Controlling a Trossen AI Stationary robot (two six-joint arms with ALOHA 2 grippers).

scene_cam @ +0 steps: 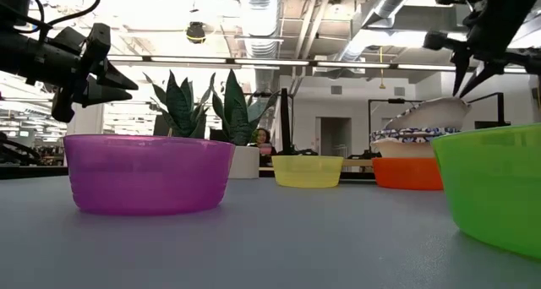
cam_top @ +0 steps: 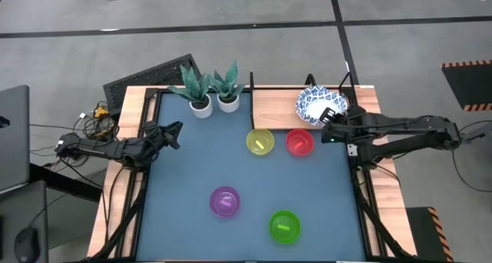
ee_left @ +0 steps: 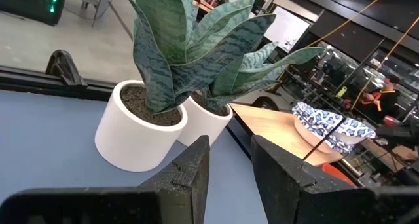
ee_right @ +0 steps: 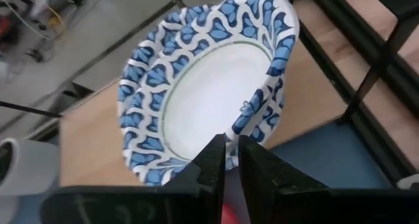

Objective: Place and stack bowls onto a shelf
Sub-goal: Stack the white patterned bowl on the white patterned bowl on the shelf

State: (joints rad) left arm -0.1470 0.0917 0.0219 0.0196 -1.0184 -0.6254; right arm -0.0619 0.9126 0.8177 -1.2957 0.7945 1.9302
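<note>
At the shelf: the flat light wooden shelf with its thin black frame [cam_top: 275, 108] lies under and just ahead of the right gripper [cam_top: 330, 117]; only patterned bowls are on it.
Patterned bowls: the wide white bowl with a blue patterned rim [ee_right: 208, 86] sits tilted on top of others like it, and the right gripper's fingers are clenched on its near rim. How many lie beneath I cannot tell.
Plain bowls, none shelved: the small red plastic bowl [cam_top: 299, 142] and the small yellow plastic bowl [cam_top: 260, 142] stand on the blue-grey tabletop [cam_top: 192, 171] just beside the right gripper; the small purple plastic bowl [cam_top: 224, 201] and the small green plastic bowl [cam_top: 285, 225] are well apart from it.
Left gripper [cam_top: 171, 132]: waiting at the table's edge, jaws apart and empty.
Progress, judged: patterned stack nearly settled; four plain bowls left.
</note>
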